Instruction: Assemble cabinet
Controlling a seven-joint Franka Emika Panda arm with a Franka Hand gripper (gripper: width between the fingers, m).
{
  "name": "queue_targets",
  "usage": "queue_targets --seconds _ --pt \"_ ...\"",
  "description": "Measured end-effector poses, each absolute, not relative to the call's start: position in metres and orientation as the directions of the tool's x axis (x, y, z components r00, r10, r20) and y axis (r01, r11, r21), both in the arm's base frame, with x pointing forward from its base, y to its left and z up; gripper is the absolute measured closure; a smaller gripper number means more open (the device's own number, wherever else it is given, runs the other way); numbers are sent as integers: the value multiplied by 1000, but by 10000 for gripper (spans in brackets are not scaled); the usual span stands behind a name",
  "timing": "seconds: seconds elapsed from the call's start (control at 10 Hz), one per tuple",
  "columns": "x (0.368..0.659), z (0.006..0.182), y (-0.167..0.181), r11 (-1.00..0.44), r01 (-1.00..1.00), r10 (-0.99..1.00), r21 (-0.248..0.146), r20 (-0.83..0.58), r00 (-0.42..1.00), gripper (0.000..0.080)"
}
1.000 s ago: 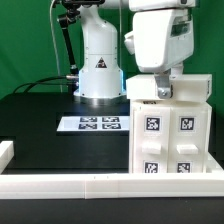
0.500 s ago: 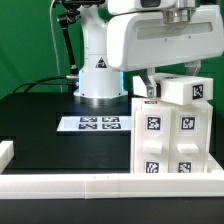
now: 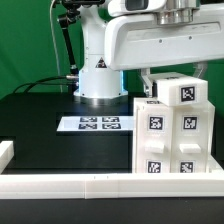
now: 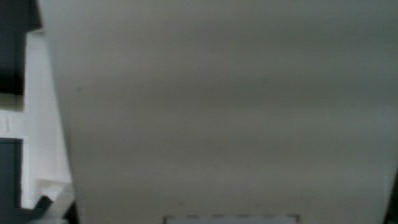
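The white cabinet body (image 3: 172, 140) stands at the exterior view's right, its front face carrying several black-and-white tags. My gripper (image 3: 176, 82) hangs right over its top, with one dark finger (image 3: 148, 88) showing at the block's left side. It is shut on a small white tagged block (image 3: 182, 92), held at the top of the cabinet body and touching or just above it. In the wrist view a blurred pale grey surface (image 4: 222, 110) fills nearly the whole picture and my fingers do not show.
The marker board (image 3: 92, 124) lies on the black table left of the cabinet. The robot base (image 3: 98, 72) stands behind it. A white rail (image 3: 90, 185) runs along the front edge, with a white stop (image 3: 6, 152) at the left.
My hand has turned in place. The tagged block has turned with it, now sitting askew over the cabinet top.
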State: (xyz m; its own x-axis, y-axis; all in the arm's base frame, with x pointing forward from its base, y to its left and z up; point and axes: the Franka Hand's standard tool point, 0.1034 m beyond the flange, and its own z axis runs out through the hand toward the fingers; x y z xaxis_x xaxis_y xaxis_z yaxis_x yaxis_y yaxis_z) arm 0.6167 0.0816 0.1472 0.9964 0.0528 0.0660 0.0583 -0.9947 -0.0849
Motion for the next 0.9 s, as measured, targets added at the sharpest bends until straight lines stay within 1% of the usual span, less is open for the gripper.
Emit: queue_targets --seconds 0.5,0.7,0.9 --pt "617 147 82 -962 -252 -256 -105 35 966 258" --pt "616 147 82 -891 -437 -443 -119 25 896 258" --pt "616 147 82 -791 -597 -603 -135 10 797 258"
